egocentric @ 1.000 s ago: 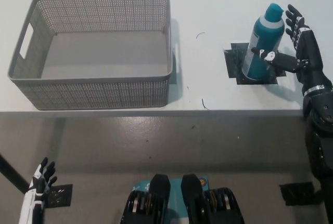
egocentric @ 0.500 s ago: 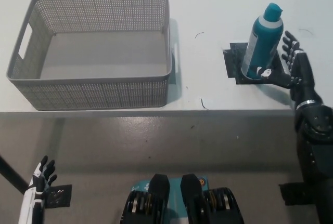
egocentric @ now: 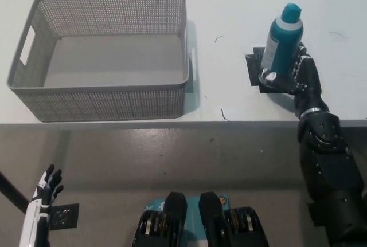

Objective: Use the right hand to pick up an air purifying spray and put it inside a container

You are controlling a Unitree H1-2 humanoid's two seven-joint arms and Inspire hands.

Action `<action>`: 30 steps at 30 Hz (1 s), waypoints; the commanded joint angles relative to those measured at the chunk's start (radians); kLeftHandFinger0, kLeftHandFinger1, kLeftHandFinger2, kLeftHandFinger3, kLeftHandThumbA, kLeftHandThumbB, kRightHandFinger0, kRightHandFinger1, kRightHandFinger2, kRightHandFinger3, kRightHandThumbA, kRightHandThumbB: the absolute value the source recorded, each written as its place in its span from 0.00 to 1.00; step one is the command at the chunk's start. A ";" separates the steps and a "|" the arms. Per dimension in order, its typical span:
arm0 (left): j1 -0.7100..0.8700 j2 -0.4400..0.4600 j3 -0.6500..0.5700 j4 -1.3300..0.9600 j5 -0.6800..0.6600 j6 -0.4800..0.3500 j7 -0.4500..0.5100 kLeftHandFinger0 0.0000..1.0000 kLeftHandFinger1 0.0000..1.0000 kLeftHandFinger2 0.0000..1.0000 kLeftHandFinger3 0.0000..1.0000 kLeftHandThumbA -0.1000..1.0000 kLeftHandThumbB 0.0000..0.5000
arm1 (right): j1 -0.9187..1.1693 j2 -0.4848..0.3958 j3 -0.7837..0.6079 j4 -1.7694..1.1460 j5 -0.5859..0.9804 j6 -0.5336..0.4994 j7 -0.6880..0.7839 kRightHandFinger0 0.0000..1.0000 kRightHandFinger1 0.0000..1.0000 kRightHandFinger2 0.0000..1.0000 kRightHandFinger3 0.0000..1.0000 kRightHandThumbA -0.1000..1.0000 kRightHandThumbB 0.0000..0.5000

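the teal air purifying spray (egocentric: 281,42), a smooth cylindrical can with a pale band near its domed cap, stands on a black mat (egocentric: 256,70) at the table's (egocentric: 229,6) right side, tilted with its long axis leaning up and to the right, and the black right hand (egocentric: 299,75) is wrapped around its lower body from the right, fingers closed on it. the grey container (egocentric: 109,95), a rectangular perforated plastic basket with handle slots, lies well apart to the left, so the carry must run leftward. the white left hand (egocentric: 46,187) rests low at the lower left, fingers spread and holding nothing.
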 commanded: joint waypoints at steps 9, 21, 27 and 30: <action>-0.006 0.035 -0.017 -0.032 0.000 0.009 -0.016 1.00 1.00 1.00 1.00 1.00 0.18 | -0.099 0.071 -0.087 -0.040 0.000 -0.207 -0.265 0.48 0.45 0.50 0.49 0.00 0.65; 0.010 0.042 -0.023 -0.034 0.014 0.006 -0.002 1.00 1.00 1.00 1.00 1.00 0.12 | -0.092 0.078 -0.164 -0.200 0.099 -0.108 -0.254 0.50 0.48 0.56 0.52 0.00 0.62; 0.004 0.039 -0.022 -0.017 0.004 -0.010 -0.001 1.00 1.00 1.00 1.00 0.97 0.13 | -0.155 0.082 -0.147 -0.332 0.168 -0.096 -0.186 0.49 0.49 0.51 0.47 0.00 0.66; 0.003 0.041 -0.022 -0.019 0.005 -0.006 -0.001 1.00 1.00 1.00 1.00 0.97 0.16 | -0.196 0.081 -0.105 -0.373 0.125 -0.087 -0.189 0.44 0.46 0.50 0.47 0.00 0.66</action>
